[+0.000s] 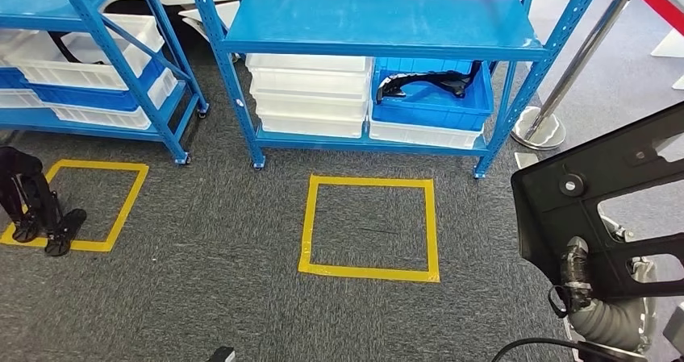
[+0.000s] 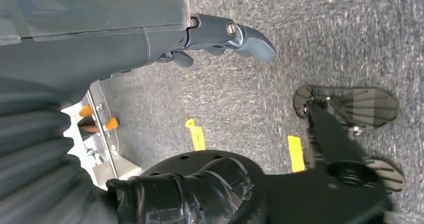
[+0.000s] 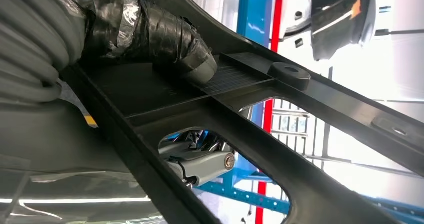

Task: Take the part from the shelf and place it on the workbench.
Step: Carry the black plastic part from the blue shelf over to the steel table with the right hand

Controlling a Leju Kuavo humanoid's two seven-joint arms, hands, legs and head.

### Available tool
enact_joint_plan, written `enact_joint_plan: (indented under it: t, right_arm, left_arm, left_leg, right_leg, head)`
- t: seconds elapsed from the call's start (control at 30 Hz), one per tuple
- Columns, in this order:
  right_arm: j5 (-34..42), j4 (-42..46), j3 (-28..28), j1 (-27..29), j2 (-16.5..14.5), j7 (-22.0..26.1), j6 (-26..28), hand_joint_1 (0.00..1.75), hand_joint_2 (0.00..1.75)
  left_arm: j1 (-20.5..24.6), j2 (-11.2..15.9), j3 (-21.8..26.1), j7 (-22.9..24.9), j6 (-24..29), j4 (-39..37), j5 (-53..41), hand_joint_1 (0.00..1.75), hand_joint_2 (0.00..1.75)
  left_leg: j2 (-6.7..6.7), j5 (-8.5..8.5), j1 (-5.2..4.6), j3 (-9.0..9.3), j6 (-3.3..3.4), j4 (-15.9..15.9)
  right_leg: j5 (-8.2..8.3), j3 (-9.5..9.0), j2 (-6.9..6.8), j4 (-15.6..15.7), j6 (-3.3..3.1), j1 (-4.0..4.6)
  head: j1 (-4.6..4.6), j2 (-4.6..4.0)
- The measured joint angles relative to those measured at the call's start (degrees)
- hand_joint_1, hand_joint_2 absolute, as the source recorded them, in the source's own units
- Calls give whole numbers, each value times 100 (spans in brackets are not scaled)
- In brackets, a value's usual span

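Right hand (image 1: 577, 269) grips the black part (image 1: 613, 193) at near right, thumb on top and fingers seemingly beneath; a stiff, light-looking open frame, likely to swing, best held by its solid bar; left hand (image 2: 220, 37) hangs released over the carpet

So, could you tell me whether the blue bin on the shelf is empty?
No, the blue bin on the shelf's lower level has a black part lying in it.

Two blue shelves (image 1: 379, 19), two yellow floor squares (image 1: 369, 226), and several black parts (image 1: 597, 193) show.
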State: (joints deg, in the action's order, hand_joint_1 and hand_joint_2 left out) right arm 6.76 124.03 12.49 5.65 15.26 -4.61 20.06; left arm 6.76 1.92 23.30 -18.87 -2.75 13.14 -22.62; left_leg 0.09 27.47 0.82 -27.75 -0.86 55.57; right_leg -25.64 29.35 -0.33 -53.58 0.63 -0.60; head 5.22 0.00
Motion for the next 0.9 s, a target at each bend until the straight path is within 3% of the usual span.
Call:
enact_joint_plan:
  t: [0.07, 0.13, 0.17, 0.23, 0.27, 0.3, 0.33, 0.37, 0.4, 0.47, 0.53, 0.6, 0.67, 0.73, 0.8, 0.83, 0.9]
  right_arm:
    - [1, 1, -1, 1, -1, -5, -5, 175, 175]
    - [-6, 1, -3, -1, 2, -13, -14, 175, 175]
    - [-19, 1, -3, -3, 3, -21, -19, 175, 175]
    - [-64, -1, 0, -6, 6, -56, -33, 175, 175]
    - [-94, -2, 5, -5, 6, -79, -41, 175, 175]
    - [-126, -4, 13, -5, 6, -102, -54, 175, 175]
    - [-155, -4, 19, -5, 6, -119, -69, 175, 175]
    - [-181, -4, 26, -7, 6, -130, -83, 175, 175]
    - [-203, -2, 30, -10, 6, -137, -94, 175, 175]
    - [-231, 9, 35, -20, 7, -148, -103, 175, 175]
    - [-246, 20, 38, -29, 8, -161, -104, 175, 175]
    - [-249, 23, 42, -37, 15, -176, -107, 175, 175]
    - [-244, 26, 46, -45, 29, -194, -110, 175, 175]
    - [-232, 27, 48, -38, 44, -207, -111, 175, 175]
    - [-211, 22, 51, -26, 55, -215, -111, 175, 175]
    - [-203, 19, 54, -23, 59, -217, -111, 175, 175]
    - [-193, 14, 57, -20, 64, -220, -111, 175, 175]
  left_arm:
    - [-1, 0, 0, 0, 0, 0, 0, 0, 175]
    - [-6, -2, 0, -2, 0, 0, 0, 0, 175]
    - [-9, -12, 0, -2, 2, 0, 0, 0, 175]
    - [-9, -48, 0, 1, 8, 0, 0, 0, 175]
    - [-11, -67, 0, 2, 11, 0, 0, 0, 175]
    - [-13, -78, 0, 4, 12, 0, 0, 0, 175]
    - [-14, -84, 0, 7, 13, 0, 1, 0, 175]
    - [-13, -85, 0, 9, 13, 0, 2, 0, 175]
    - [-10, -85, -1, 11, 12, 0, 3, 0, 175]
    - [3, -89, -3, 12, 5, 0, 6, 0, 175]
    - [9, -96, -4, 14, 3, 0, 7, 0, 175]
    - [-5, -101, -4, 17, 10, 0, 7, 0, 175]
    - [-19, -96, -4, 19, 16, 0, 7, 0, 175]
    - [-21, -76, -4, 26, 8, 0, 7, 0, 175]
    - [-29, -54, -4, 39, -1, 0, 7, 0, 175]
    - [-36, -48, -4, 42, -1, 0, 7, 0, 175]
    - [-40, -46, -4, 44, -1, 0, 7, 0, 175]
  left_leg:
    - [-11, 20, -7, -21, 73, -90]
    - [-10, -18, 8, -57, 166, -126]
    - [-13, -51, 14, -78, 207, -141]
    - [-36, -101, 1, -143, 247, -142]
    - [-60, -128, -14, -179, 257, -141]
    - [-89, -155, -31, -214, 261, -139]
    - [-126, -184, -49, -243, 264, -138]
    - [-174, -211, -67, -267, 263, -138]
    - [-223, -237, -75, -285, 262, -138]
    - [-324, -284, -98, -339, 233, -124]
    - [-428, -334, -91, -403, 171, -117]
    - [-489, -355, -82, -444, 105, -108]
    - [-350, -137, -88, -596, 49, 203]
    - [-147, 287, -55, -931, -6, 963]
    - [-73, 492, -10, -1167, -57, 1546]
    - [-49, 435, 7, -1137, -79, 1535]
    - [69, 101, 30, -762, -105, 915]
  right_leg:
    - [50, 61, 2, -18, 85, -1]
    - [-56, 174, 7, -168, 147, -5]
    - [-215, 297, 10, -417, 170, -6]
    - [-628, 661, 13, -1214, 201, -8]
    - [-753, 808, 13, -1559, 202, -7]
    - [-773, 863, 14, -1714, 189, -5]
    - [-688, 801, 22, -1638, 160, 0]
    - [-525, 626, 52, -1346, 111, 9]
    - [-344, 381, 141, -924, 44, 27]
    - [-145, -6, 330, -210, -76, 55]
    - [-127, -97, 358, 16, -112, 78]
    - [-73, -112, 241, 80, -122, 63]
    - [-6, -149, 112, 159, -155, 24]
    - [21, -150, -20, 175, -177, 15]
    - [23, -132, -152, 164, -177, 10]
    - [19, -125, -212, 152, -169, 4]
    - [-7, -119, -325, 105, -128, -12]
  head:
    - [10, 0]
    - [5, 0]
    - [-2, 0]
    - [-16, 0]
    - [-19, 0]
    - [-19, 0]
    - [-19, 0]
    - [-19, 0]
    - [-19, 0]
    - [-16, 0]
    - [-15, 0]
    - [-14, 0]
    - [7, 0]
    - [23, 0]
    - [23, 0]
    - [23, 0]
    - [24, 0]
